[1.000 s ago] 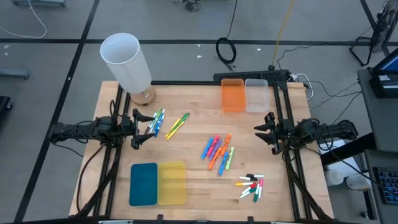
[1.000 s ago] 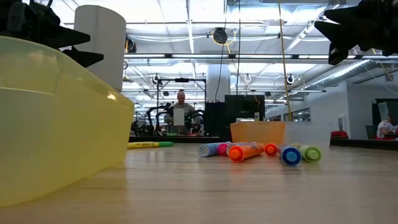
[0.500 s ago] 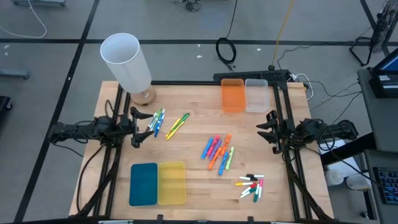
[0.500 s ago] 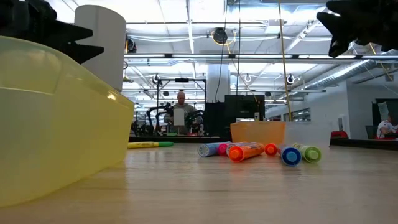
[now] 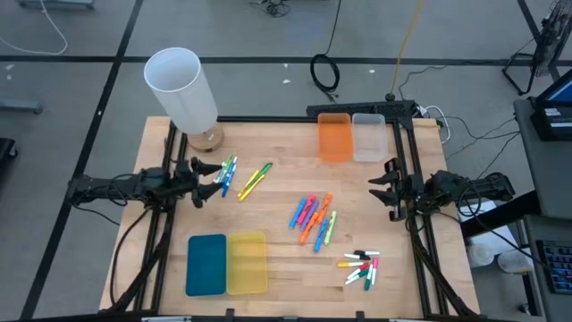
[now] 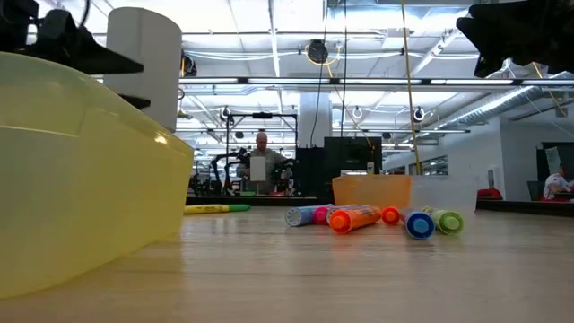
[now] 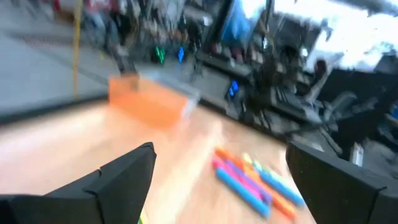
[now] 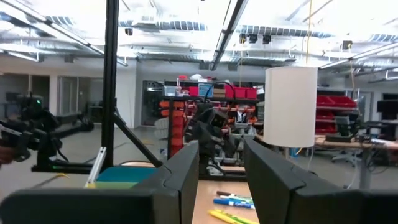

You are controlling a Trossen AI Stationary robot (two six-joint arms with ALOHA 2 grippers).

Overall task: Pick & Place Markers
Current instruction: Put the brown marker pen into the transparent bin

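left pincer (image 5: pixel 198 174) (wide open) just beside markers (image 5: pixel 227 172).

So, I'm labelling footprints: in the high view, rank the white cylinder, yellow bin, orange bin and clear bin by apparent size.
1. white cylinder, though it stands tall, nearer the camera
2. yellow bin
3. orange bin and clear bin: alike

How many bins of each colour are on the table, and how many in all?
Orange bin: 1
Clear bin: 1
Blue bin: 1
Yellow bin: 1
Total: 4
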